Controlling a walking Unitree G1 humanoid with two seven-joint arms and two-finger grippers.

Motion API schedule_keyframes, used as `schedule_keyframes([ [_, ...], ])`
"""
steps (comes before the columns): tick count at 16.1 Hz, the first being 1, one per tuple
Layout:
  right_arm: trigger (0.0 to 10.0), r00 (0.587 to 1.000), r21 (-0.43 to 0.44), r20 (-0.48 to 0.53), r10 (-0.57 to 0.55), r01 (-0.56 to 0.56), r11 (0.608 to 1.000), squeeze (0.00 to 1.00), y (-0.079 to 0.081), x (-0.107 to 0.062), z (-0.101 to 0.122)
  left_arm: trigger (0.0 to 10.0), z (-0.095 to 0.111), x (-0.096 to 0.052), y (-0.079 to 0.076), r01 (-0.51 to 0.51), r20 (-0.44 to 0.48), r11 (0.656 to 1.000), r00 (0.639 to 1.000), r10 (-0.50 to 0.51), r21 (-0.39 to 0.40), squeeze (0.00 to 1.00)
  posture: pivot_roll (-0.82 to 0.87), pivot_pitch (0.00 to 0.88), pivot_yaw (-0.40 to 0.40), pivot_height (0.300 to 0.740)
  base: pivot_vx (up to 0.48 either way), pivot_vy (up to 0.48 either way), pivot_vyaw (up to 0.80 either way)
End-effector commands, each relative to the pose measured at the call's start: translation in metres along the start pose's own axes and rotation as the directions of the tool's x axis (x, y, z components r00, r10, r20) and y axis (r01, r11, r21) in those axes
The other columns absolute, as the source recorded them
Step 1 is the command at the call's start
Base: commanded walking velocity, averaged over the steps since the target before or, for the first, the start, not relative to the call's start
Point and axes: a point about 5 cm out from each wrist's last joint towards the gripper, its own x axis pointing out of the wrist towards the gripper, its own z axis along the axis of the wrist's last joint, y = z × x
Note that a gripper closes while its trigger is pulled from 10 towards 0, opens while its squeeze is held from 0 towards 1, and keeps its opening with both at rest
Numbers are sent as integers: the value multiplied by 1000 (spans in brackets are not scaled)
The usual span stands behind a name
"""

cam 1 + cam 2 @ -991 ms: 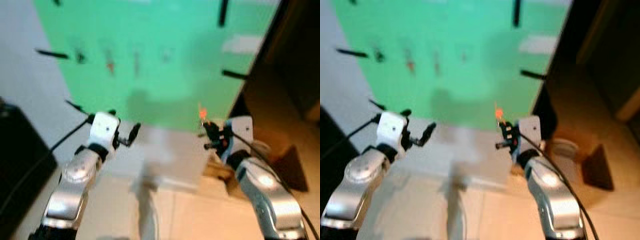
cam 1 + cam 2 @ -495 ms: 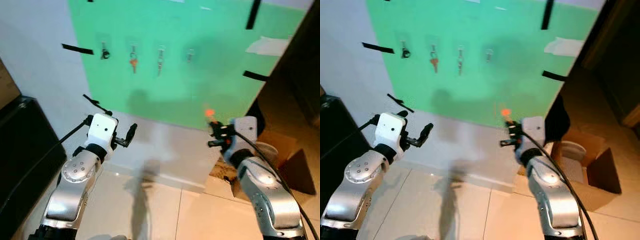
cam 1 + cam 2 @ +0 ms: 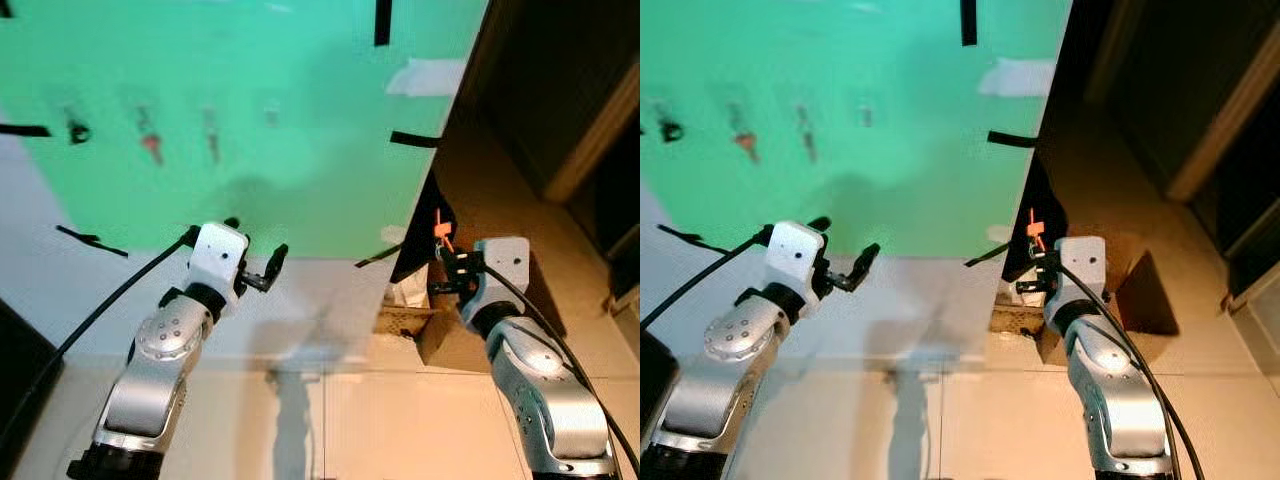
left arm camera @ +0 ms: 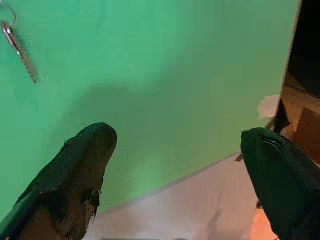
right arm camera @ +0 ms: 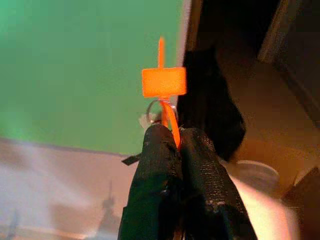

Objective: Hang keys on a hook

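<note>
- Right gripper (image 5: pixel 172 137) raised beside the green wall panel's (image 3: pixel 250 120) edge, fingers pinched tight on an orange key tag (image 5: pixel 163 82)
- Left gripper (image 4: pixel 175 145) spread wide, holding nothing, facing the panel

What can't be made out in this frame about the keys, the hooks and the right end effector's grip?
- Row of hooks on the green wall panel: motion-blurred in the eye views, so a free hook cannot be confirmed.
- Key under the orange rectangular plastic tag: hidden by the right end effector in the right wrist view.
- Silver hanging key: its hook is cut off by the left wrist view's edge.
</note>
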Motion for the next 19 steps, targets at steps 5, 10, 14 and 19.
schedule_keyframes([
  [5,10000,998,-5,31,59,-59,998,0,8,1,6,10000,-4,-2,2,-1,-14,1000,1000,1,-3,0,-55,0,-25,740,295,0,0],
  [10,10000,993,-44,32,110,-108,993,0,11,2,7,10000,-3,-1,2,3,-6,1000,1000,-3,-1,0,-55,0,-30,740,296,0,320],
  [14,10000,995,-28,36,92,-91,995,0,10,4,7,10000,-3,-2,2,4,-5,1000,1000,-4,0,0,-48,0,-32,740,299,0,200],
  [19,10000,995,-29,38,94,-93,995,0,11,3,6,10000,-2,-1,3,15,-2,1000,1000,-15,5,0,-55,0,-21,740,322,0,0],
])
